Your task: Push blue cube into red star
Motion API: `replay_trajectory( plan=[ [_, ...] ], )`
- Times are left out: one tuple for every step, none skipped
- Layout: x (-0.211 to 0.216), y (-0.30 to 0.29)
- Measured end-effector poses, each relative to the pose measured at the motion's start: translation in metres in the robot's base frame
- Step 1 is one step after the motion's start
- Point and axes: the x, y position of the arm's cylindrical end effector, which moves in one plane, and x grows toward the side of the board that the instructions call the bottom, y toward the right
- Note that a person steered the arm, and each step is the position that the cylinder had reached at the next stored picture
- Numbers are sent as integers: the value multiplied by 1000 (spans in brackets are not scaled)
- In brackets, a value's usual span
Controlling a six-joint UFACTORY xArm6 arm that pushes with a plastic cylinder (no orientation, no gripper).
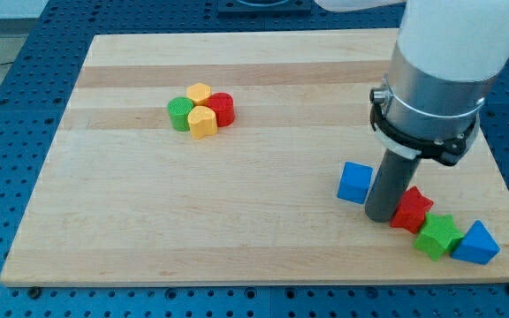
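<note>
Squarely between blue cube (355, 183) and red star (411, 210) stands my tip (379, 217).

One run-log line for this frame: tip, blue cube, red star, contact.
my tip between blue cube and red star | cube on view's left of tip, star on right | cube and star apart | push not done

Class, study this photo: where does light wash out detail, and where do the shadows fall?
Camera view: the white arm housing at the view's top is overexposed; soft, short shadows sit under the blue cube and red star-shaped block; the pale wooden board is evenly lit; my tip looks sharp.
</note>
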Motion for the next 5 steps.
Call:
replay_trajectory(
  plan=[
    [0, -7],
    [0, -29],
    [0, -38],
    [-3, -39],
    [-5, -39]
  ],
)
